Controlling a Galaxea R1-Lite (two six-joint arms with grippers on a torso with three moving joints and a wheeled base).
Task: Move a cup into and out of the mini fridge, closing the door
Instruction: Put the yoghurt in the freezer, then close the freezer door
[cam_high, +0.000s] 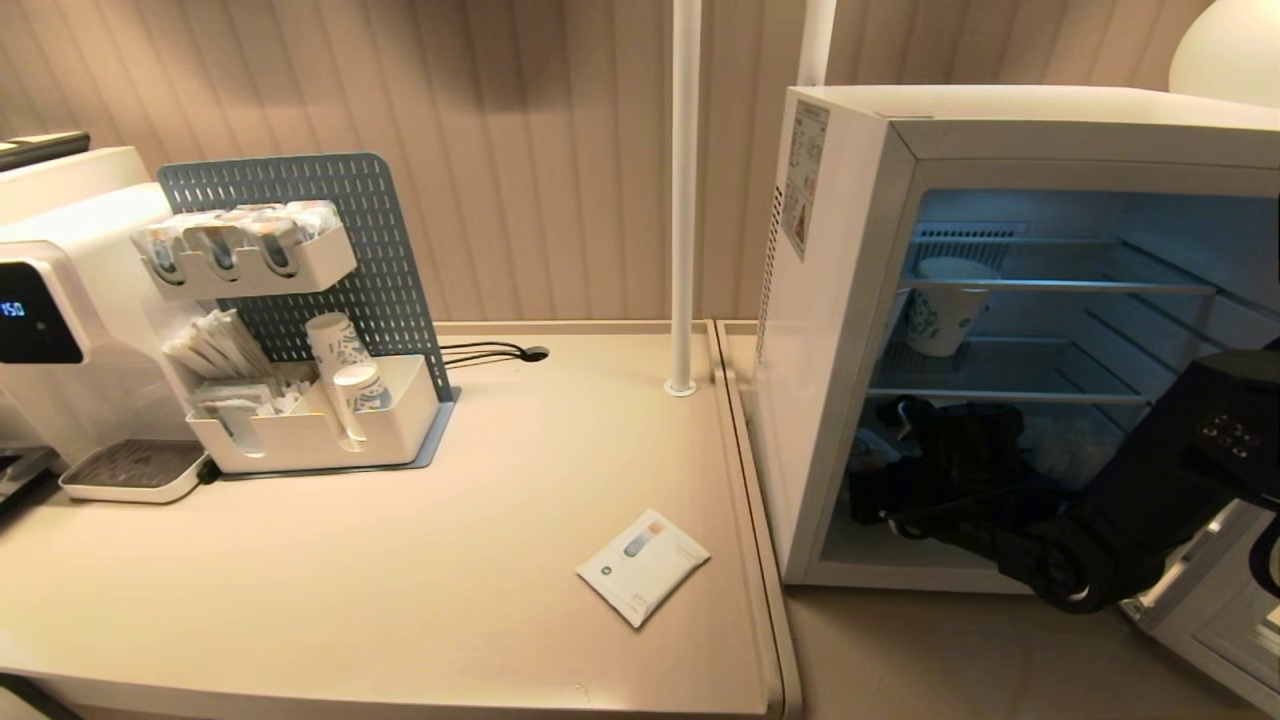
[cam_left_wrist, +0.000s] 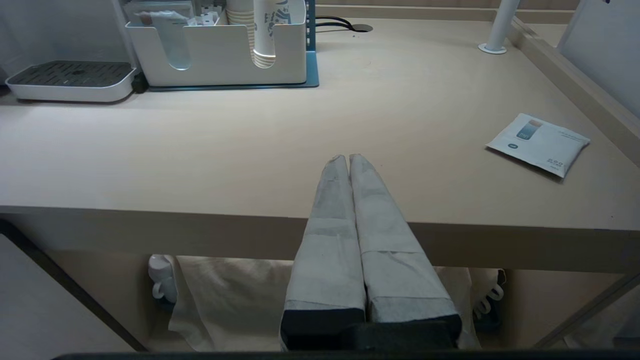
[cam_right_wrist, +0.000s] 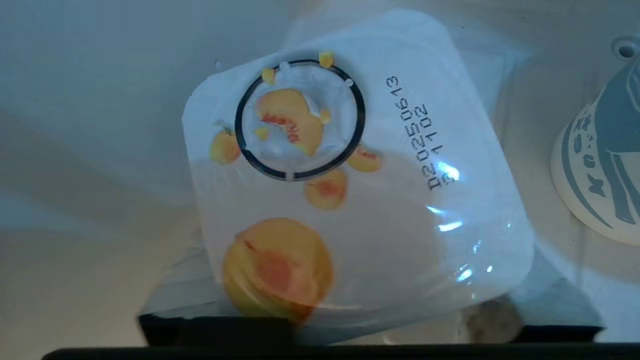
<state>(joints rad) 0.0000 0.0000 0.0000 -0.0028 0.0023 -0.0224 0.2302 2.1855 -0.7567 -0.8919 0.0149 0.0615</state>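
The mini fridge (cam_high: 840, 330) stands open at the right end of the counter, lit inside. Its door (cam_high: 1215, 610) is swung out at the lower right. My right arm reaches into the bottom compartment, where my right gripper (cam_high: 890, 475) is a dark mass just above the fridge floor. The cup (cam_right_wrist: 350, 175) fills the right wrist view: a white sealed lid with peach pictures and a printed date, directly below the wrist. In the head view the arm hides the cup. My left gripper (cam_left_wrist: 347, 160) is shut and empty, parked at the counter's front edge.
A blue-patterned paper cup (cam_high: 945, 305) stands on a wire shelf; another one (cam_right_wrist: 600, 165) is beside the cup. On the counter are a water dispenser (cam_high: 60, 300), an organiser with paper cups (cam_high: 320, 420), a white packet (cam_high: 643, 565) and a white pole (cam_high: 684, 200).
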